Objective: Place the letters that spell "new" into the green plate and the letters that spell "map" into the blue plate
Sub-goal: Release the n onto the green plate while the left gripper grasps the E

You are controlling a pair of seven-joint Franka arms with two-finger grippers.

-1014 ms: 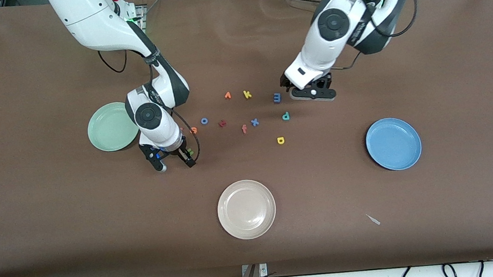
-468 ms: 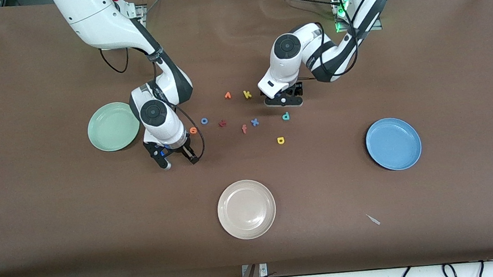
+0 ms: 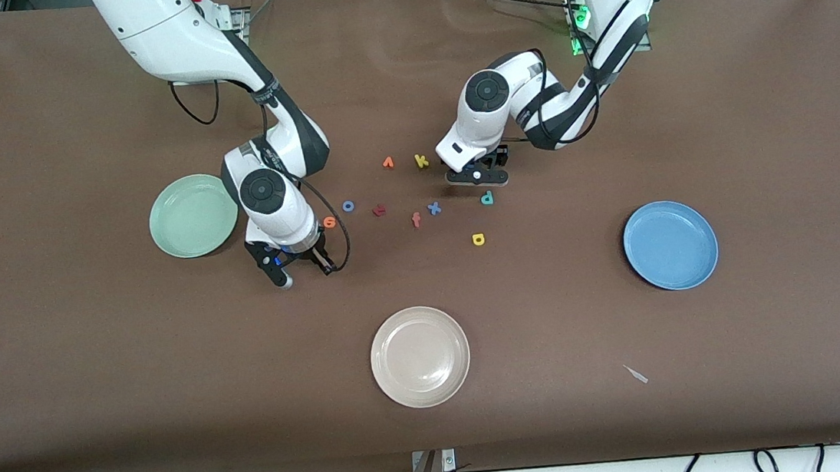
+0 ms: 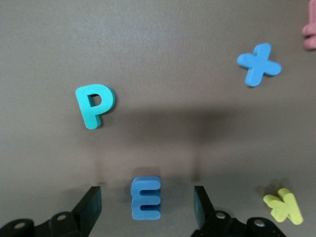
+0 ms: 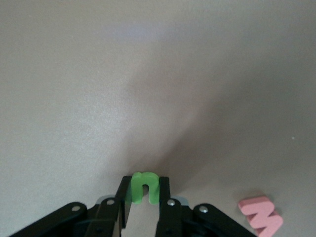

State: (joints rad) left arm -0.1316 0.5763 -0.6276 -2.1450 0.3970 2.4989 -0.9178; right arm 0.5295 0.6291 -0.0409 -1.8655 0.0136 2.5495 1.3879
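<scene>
My right gripper (image 3: 299, 264) is low over the table beside the green plate (image 3: 179, 213), shut on the green n (image 5: 144, 187). The salmon w (image 5: 260, 217) lies close by it; the arm hides it in the front view. The orange e (image 3: 329, 222) lies next to that arm's wrist. My left gripper (image 3: 477, 175) is open, its fingers (image 4: 94, 200) apart on either side of the dark blue m (image 4: 146, 197). The teal p (image 3: 486, 198) and yellow a (image 3: 478, 239) lie nearer the front camera. The blue plate (image 3: 670, 245) sits toward the left arm's end.
Loose letters lie mid-table: a blue o (image 3: 348, 206), a dark red letter (image 3: 379, 210), a salmon f (image 3: 415, 220), a blue x (image 3: 433, 208), a yellow k (image 3: 421, 161) and an orange letter (image 3: 388, 163). A beige plate (image 3: 420, 356) sits nearest the front camera.
My right gripper has shut on the green n. My left arm swung toward the letter cluster and came down over the blue m, its fingers narrowing a little.
</scene>
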